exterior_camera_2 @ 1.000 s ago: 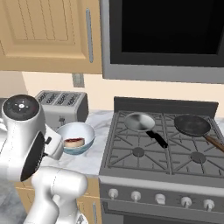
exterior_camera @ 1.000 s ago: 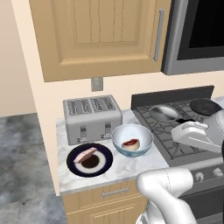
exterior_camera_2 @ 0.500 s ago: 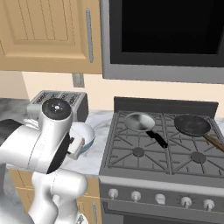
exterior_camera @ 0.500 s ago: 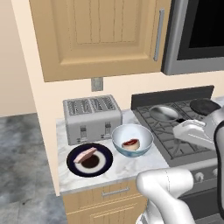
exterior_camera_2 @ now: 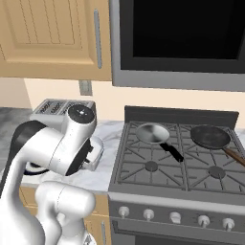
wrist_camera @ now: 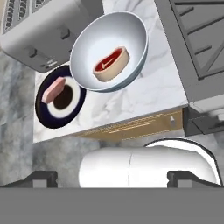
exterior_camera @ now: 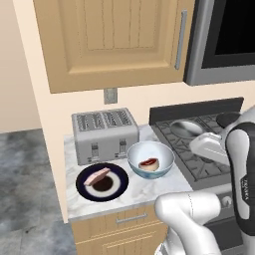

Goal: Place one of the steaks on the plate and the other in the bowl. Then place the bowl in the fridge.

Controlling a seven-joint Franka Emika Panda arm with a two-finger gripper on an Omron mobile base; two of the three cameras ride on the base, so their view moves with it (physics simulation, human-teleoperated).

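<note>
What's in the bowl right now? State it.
Not empty: the bowl holds the dark red steak, lying flat on its bottom. The pink steak lies on the plate beside it.

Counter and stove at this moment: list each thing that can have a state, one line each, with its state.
bowl: upright on the counter, holding the dark red steak.
plate: flat on the counter beside the bowl, holding the pale pink steak.
toaster: slots empty, behind the plate.
silver pan: empty, on a rear burner.
dark pan: empty, on the other rear burner.
upper cabinet: door closed.
gripper: open, holding nothing.
</note>
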